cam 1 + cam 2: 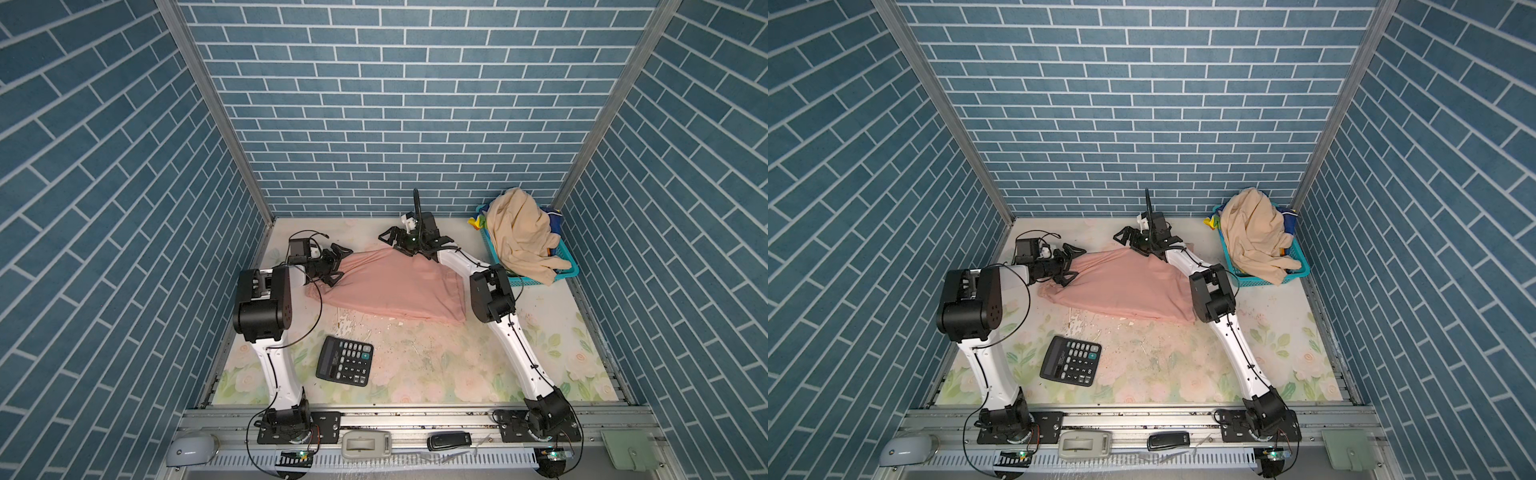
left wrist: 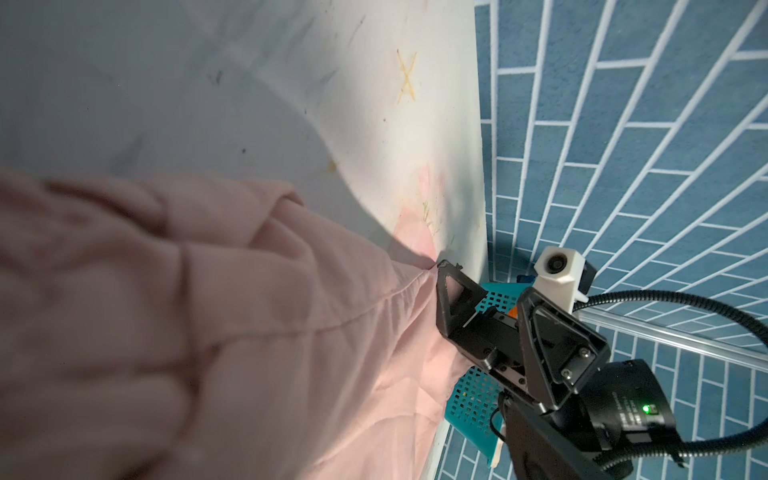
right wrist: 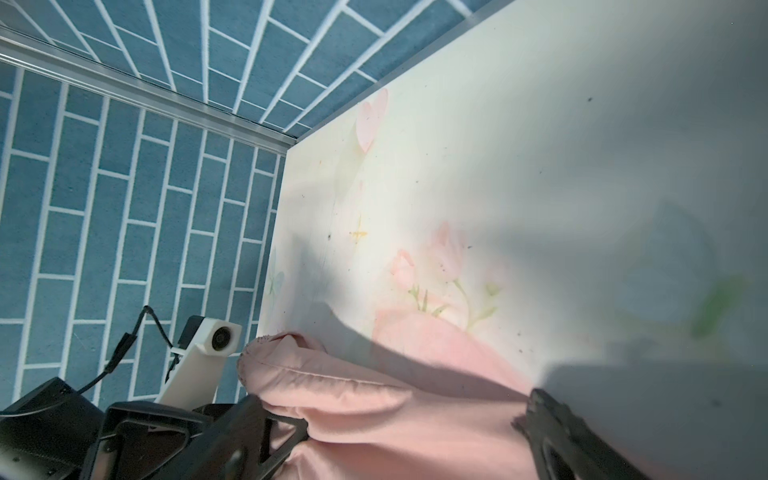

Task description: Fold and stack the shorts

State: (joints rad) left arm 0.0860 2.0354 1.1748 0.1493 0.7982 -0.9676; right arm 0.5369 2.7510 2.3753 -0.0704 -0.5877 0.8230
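**Pink shorts: limp cloth, take it by the edges**

Salmon-pink shorts [image 1: 395, 286] lay spread mid-frame on the bench [image 1: 415, 374], plain, creased and bunched at the left end. Probably light and floppy, so pinch two seamed corners together. Left claw [image 1: 343, 262] gaped at that left end and right claw [image 3: 399, 411] gaped over the upper edge. Neither gripped. Beige shorts [image 1: 517, 237] sat heaped in the basket [image 1: 567, 272] at right.

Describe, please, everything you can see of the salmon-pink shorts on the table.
The salmon-pink shorts are plain, soft, matte cloth, lying spread out but wrinkled on the floral table, toward its far side. A gathered, stitched edge shows at their left end. The open left gripper sits at that end and the open right gripper at the far edge; neither grips the cloth.
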